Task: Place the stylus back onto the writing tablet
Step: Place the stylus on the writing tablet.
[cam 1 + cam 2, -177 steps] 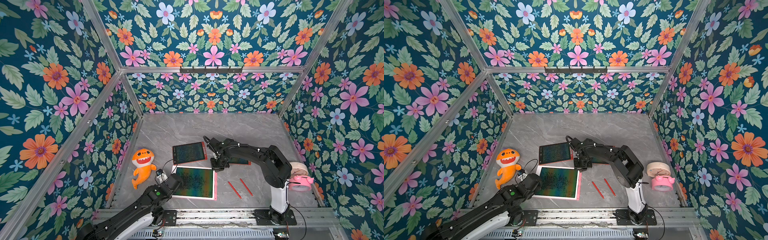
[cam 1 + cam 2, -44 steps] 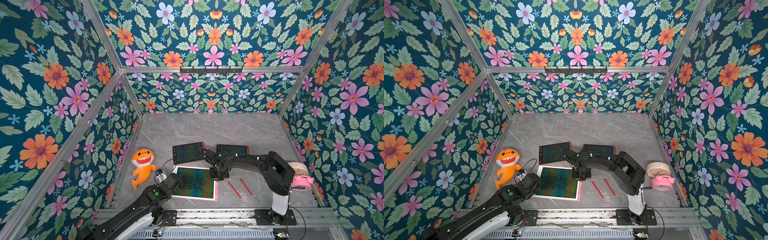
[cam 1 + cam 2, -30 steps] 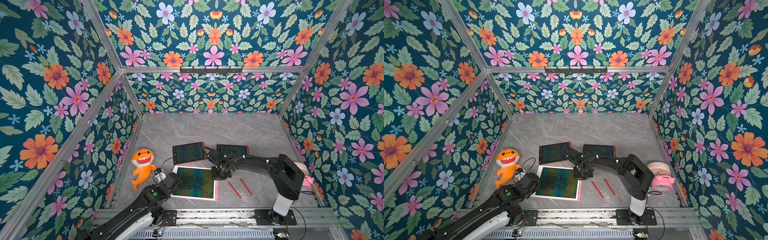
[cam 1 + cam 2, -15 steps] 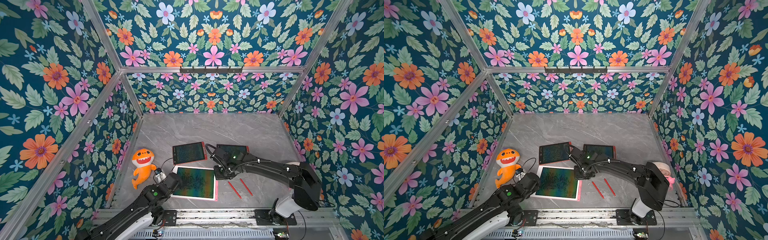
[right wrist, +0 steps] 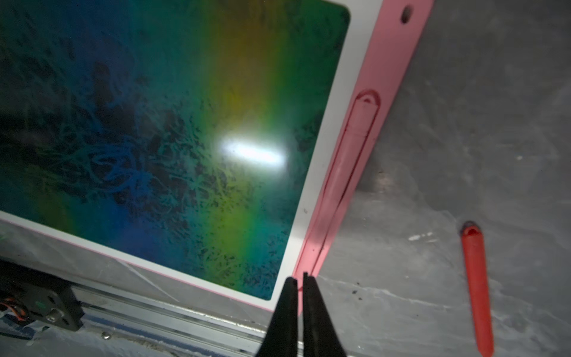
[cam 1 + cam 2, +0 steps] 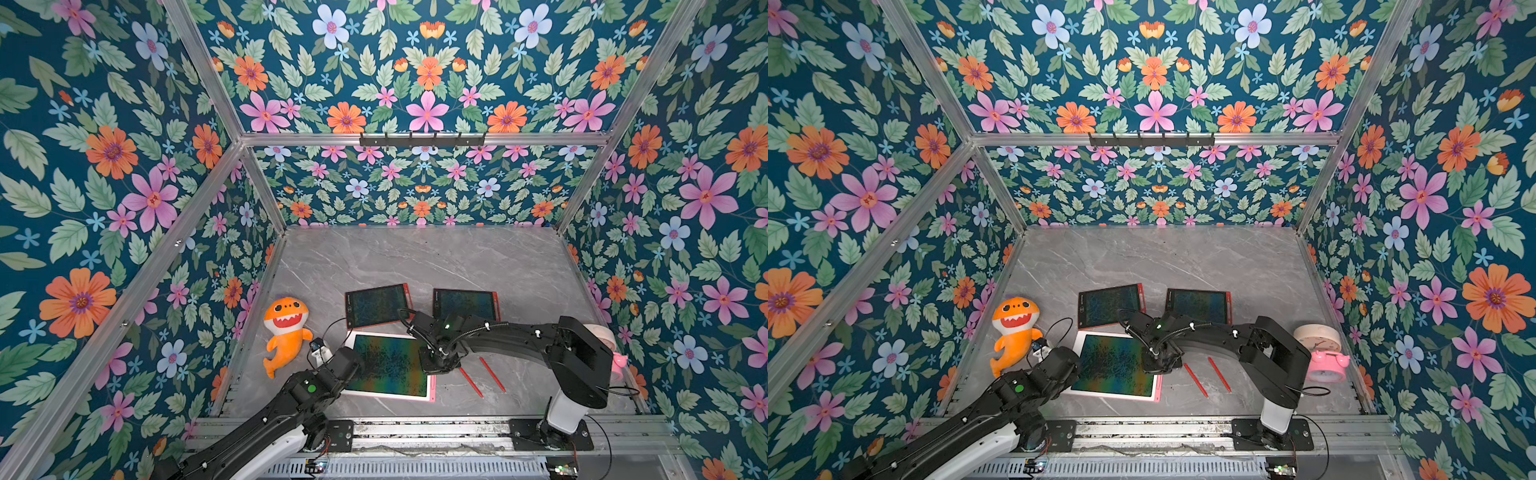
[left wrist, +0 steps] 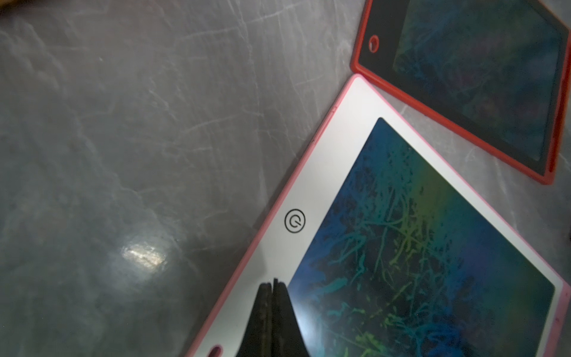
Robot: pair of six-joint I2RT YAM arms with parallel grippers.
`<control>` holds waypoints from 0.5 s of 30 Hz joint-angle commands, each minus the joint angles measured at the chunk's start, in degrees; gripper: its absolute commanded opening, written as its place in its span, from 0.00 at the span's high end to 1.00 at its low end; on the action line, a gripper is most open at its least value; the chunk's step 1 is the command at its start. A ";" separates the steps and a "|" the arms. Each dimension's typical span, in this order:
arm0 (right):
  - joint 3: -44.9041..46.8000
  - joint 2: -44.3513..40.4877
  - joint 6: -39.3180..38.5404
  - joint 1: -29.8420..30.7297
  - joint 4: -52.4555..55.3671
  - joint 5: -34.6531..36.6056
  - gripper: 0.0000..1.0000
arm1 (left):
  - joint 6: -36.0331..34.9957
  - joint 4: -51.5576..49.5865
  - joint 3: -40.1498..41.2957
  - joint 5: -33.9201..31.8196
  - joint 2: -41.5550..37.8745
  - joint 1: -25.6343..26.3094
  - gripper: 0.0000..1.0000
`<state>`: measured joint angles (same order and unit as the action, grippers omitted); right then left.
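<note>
In both top views the big tablet (image 6: 386,365), white with a pink rim, can be seen lying flat near the front of the grey table (image 6: 415,257), with 2 smaller red tablets (image 6: 376,305) laid side by side just behind it. The right gripper (image 6: 436,365) is held over the big tablet's right edge and the left gripper (image 6: 351,361) over its left edge. How the jaws stand can't really be made out from up there. 2 red styluses (image 6: 471,382) are seen lying loose on the table just right of the big tablet, and an orange shark plush (image 6: 286,332) is laid near the left wall. In the left wrist view the left gripper's fingers are seen pressed together, empty, over the white bezel beside the power icon (image 7: 295,221). In the right wrist view the pink stylus (image 5: 346,163) is seen seated in the pink slot along the big tablet's edge. The right gripper's fingers are all but closed right by the slot's end, with only a sliver between them and nothing pinched. 1 red stylus is seen on the table, well apart.
</note>
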<state>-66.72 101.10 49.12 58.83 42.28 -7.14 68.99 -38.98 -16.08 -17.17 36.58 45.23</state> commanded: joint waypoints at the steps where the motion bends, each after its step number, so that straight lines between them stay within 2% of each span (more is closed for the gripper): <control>1: -0.81 1.49 1.13 0.06 0.34 0.69 0.90 | -0.34 0.09 0.08 -0.17 0.13 0.00 1.00; 15: 1.16 6.52 2.12 0.06 -0.94 0.37 0.94 | -0.35 0.39 0.69 -0.15 0.18 -0.05 1.00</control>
<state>-66.92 106.06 50.09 58.81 40.99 -7.55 68.82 -38.92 -15.46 -16.86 36.67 45.23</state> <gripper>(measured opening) 0.061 0.060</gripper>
